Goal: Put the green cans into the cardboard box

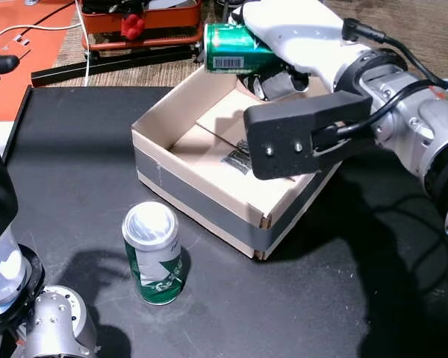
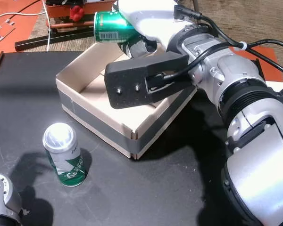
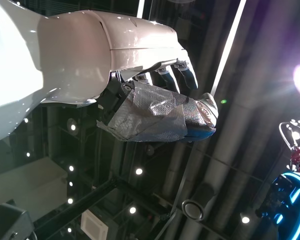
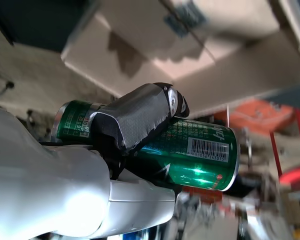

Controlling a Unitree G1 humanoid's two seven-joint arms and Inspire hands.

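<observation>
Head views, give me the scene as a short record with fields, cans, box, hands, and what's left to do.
held can: green can, lying sideways in the right hand, above the far rim of the box
standing can: second green can, upright on the black table, in front of the box and apart from it
cardboard box: cardboard box, open, no can inside
left hand: left hand, holds nothing, raised toward the ceiling in its wrist view
remaining: both cans not yet in the box
</observation>
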